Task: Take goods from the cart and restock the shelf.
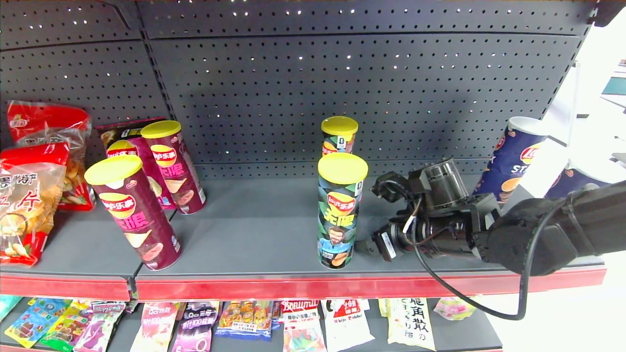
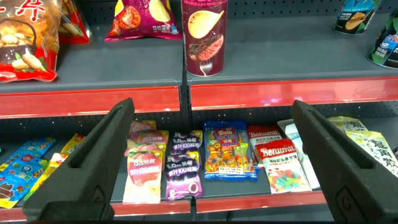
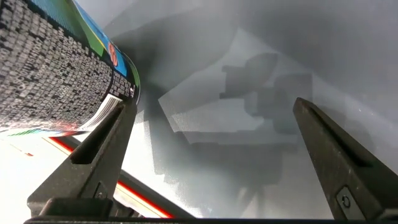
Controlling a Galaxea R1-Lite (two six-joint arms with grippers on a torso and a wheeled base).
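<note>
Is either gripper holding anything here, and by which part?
Nothing is held. The right gripper has its jaws open beside the green chip can standing on the shelf; the left gripper is open too, nothing between.

Left hand point(image 2: 212, 104) — fingers spread wide — faces the shelving. Upper shelf point(image 2: 280, 62): one maroon chip can point(image 2: 204, 37), upright, near the red front edge. Below it — candy packets point(image 2: 230, 152) lying in a row.

**Shelf Stock Tallied by Kind**

On the upper shelf point(image 1: 254, 234), two yellow-lidded maroon cans point(image 1: 134, 215) are counted, with a third maroon pack point(image 1: 120, 139) half hidden behind. Two green cans point(image 1: 339, 220), two blue cans point(image 1: 511, 159) and two red snack bags point(image 1: 27, 205) are also tallied.
</note>
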